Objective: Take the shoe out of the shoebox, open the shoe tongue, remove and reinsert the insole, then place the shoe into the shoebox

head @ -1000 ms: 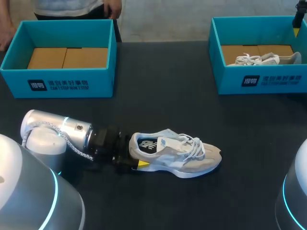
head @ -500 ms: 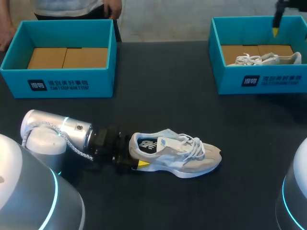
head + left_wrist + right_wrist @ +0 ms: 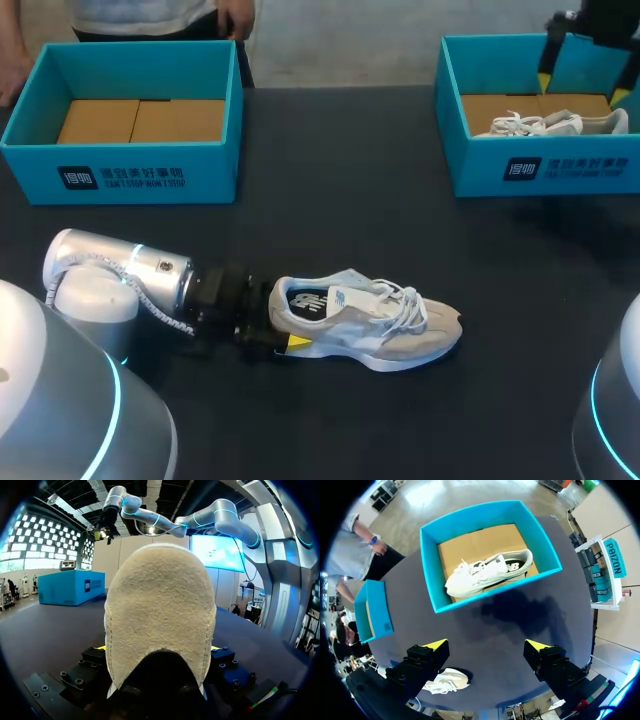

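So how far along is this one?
One shoe is out on the table, so step one looks done. In hand: the left hand is shut on its heel, with the insole in place. The right hand hovers open above the right shoebox, where a second shoe lies. Left: opening the tongue, insole out and back, reboxing.

Dark matte table [image 3: 340,200] — broad, flat, evenly lit, faint sheen

Robotics lab: arm [image 3: 130,275] at black table [image 3: 340,200] w/ teal shoeboxes [image 3: 150,180].
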### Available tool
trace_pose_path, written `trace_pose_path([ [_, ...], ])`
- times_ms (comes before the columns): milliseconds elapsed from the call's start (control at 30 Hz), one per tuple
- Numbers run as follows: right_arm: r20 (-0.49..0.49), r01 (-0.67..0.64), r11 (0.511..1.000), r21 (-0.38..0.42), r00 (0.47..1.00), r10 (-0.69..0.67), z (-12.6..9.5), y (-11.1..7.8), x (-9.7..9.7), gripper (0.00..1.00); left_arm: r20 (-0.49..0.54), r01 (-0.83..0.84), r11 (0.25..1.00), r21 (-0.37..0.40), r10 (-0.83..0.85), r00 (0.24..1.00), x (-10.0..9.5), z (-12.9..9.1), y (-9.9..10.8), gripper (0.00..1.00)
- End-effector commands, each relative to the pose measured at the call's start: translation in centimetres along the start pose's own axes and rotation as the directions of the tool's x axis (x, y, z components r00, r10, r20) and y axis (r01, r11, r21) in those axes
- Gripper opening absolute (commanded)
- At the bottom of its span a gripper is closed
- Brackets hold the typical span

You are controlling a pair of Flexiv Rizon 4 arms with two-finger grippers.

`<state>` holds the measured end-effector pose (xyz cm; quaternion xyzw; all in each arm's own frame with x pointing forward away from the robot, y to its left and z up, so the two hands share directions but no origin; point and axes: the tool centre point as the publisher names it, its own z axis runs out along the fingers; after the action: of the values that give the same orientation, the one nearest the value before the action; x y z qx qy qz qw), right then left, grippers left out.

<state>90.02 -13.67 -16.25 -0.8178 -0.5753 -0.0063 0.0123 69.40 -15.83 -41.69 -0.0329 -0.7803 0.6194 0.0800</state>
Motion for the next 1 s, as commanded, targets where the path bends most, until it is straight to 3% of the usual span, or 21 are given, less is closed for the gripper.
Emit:
trace_pose_path([
  [33,-0.003,-0.001,1.000,-0.005,1.000,0.000,0.0,-0.1,-0.1,1.00,0.001,0.001,1.000,-0.001,-0.001,1.000,-0.1,0.1,0.2,0.00],
  [167,-0.003,-0.001,1.000,-0.005,1.000,0.000,0.0,-0.1,-0.1,1.00,0.001,0.001,1.000,-0.001,-0.001,1.000,-0.1,0.1,0.2,0.00],
  [267,0.025,0.047,0.998,-0.028,0.999,-0.047,0.9,-1.3,2.4,1.00,0.001,0.001,1.000,-0.001,-0.001,1.000,-0.1,0.1,0.2,0.00],
  [467,0.048,0.077,0.995,-0.058,0.996,-0.074,1.1,-5.9,5.9,1.00,0.001,0.001,1.000,-0.001,-0.001,1.000,-0.1,0.1,0.2,0.00],
  [733,0.034,-0.001,0.997,-0.080,0.999,0.003,1.8,-12.6,8.1,1.00,0.001,0.001,1.000,-0.001,-0.001,1.000,-0.1,0.1,0.2,0.00],
  [933,0.093,-0.062,0.994,-0.086,0.993,0.070,3.6,-17.3,10.7,1.00,0.001,0.001,1.000,-0.001,-0.001,1.000,-0.1,0.1,0.2,0.00],
  [1000,0.080,-0.064,0.995,-0.076,0.994,0.070,4.2,-18.0,11.2,1.00,0.001,0.001,1.000,-0.001,-0.001,1.000,-0.1,0.1,0.2,0.00],
])
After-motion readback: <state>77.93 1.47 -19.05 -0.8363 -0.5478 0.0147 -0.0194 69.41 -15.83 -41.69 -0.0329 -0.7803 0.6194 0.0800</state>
